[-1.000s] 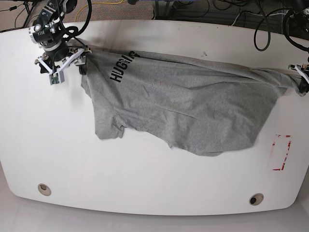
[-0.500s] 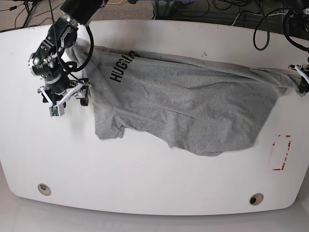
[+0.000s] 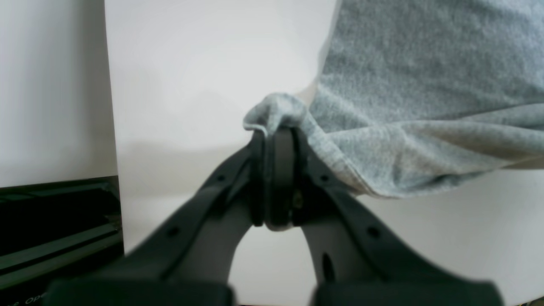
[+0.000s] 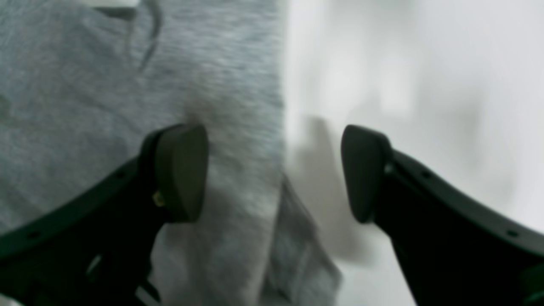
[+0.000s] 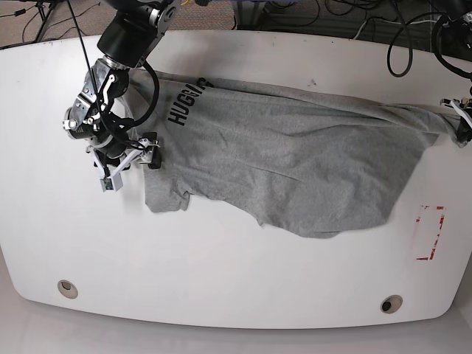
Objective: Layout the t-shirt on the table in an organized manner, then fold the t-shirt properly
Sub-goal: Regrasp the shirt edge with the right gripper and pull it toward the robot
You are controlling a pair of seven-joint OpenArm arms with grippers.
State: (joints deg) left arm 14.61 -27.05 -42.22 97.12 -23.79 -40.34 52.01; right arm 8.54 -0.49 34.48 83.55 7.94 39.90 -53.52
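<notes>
Two pincers: both mine, one at each end of the shirt, in different states.
Left pincer (image 3: 274,140): clenched tight on a small bunched corner of the t-shirt (image 5: 295,158); in the base view its black fingers, white bracket and part of the black arm show, the rest cut off by the picture's right edge.
Right pincer (image 4: 274,174): released, its dark rounded pads standing wide apart; one pad over grey cloth, the other over bare counter, nothing gripped between them.
T-shirt: soft heather-grey knit, flecked and slightly fuzzy up close; spread crookedly across the far half of the counter, creased, with a sleeve flap hanging toward the near-left and a stretched ridge running to my left pincer.
Lettering (image 5: 184,103): black block capitals near the shirt's left end, partly folded under, so the word cannot be read whole.
Counter (image 5: 221,280): smooth, glossy white, rounded corners; it carries two round grey holes near the front edge (image 5: 68,288) and a red-outlined rectangle (image 5: 430,233) on the right.
Hard to make out: the right wrist view is blurred, so whether the pads touch the cloth I cannot tell.
Cables (image 5: 398,44): black loops behind the counter, cut off by the top edge.
</notes>
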